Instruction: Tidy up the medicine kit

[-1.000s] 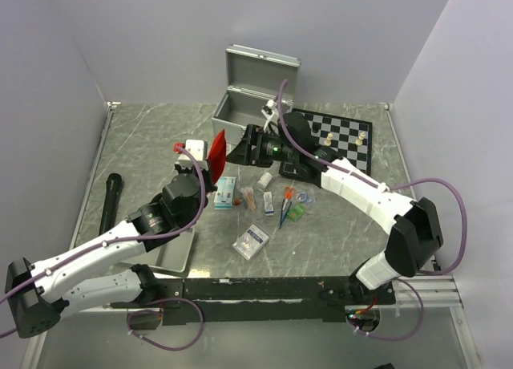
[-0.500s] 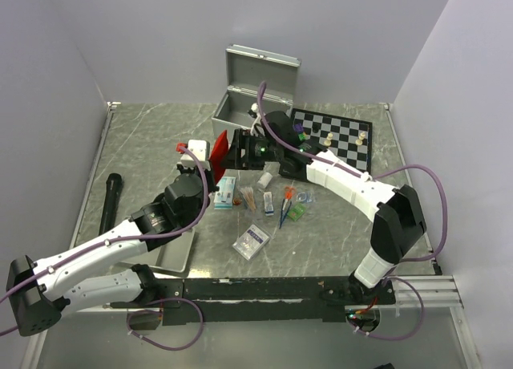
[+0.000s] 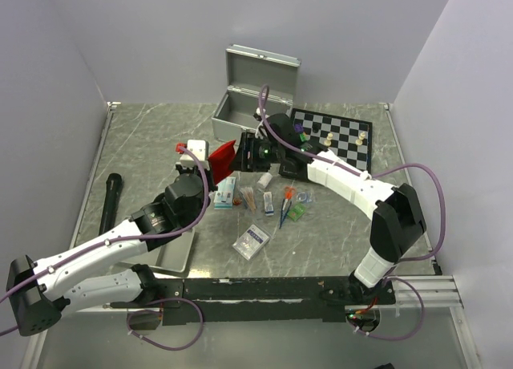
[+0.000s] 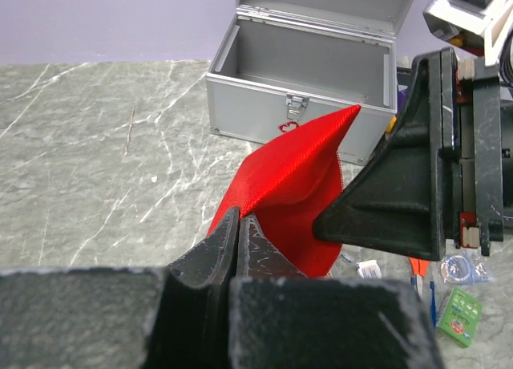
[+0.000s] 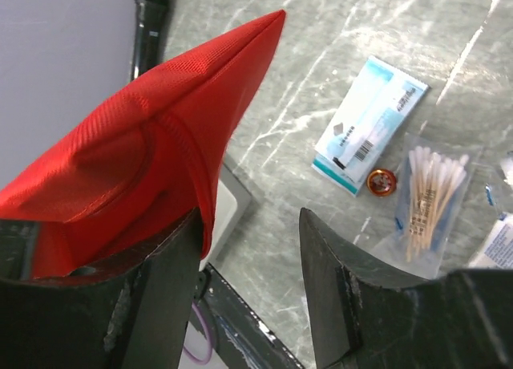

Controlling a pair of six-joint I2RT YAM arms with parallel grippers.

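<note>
The medicine kit [image 3: 240, 104] stands open at the back of the table, its lid up and its inside bare [image 4: 272, 120]. In front of it a red fabric pouch [image 3: 222, 154] hangs in the air, with my left gripper [image 4: 239, 216] shut on its lower edge [image 4: 296, 168]. My right gripper [image 5: 250, 216] is open at the pouch's other side. The pouch [image 5: 152, 144] drapes over one of its fingers [image 5: 172, 289], and the gap between the two fingers is bare. That right finger [image 4: 401, 192] looms black in the left wrist view.
Small supplies lie in front of the kit: a blue-white box [image 5: 369, 124], a cotton-swab bag [image 5: 429, 200], a blister pack [image 3: 252, 241] and green packets [image 3: 296, 212]. A chessboard [image 3: 337, 136] sits at the right, a black torch [image 3: 110, 200] at the left and a grey tray [image 3: 172, 253] near my left arm.
My right gripper has moved down and its jaws have narrowed. The pouch has sunk and flattened a little. My left gripper has stayed shut on it.
</note>
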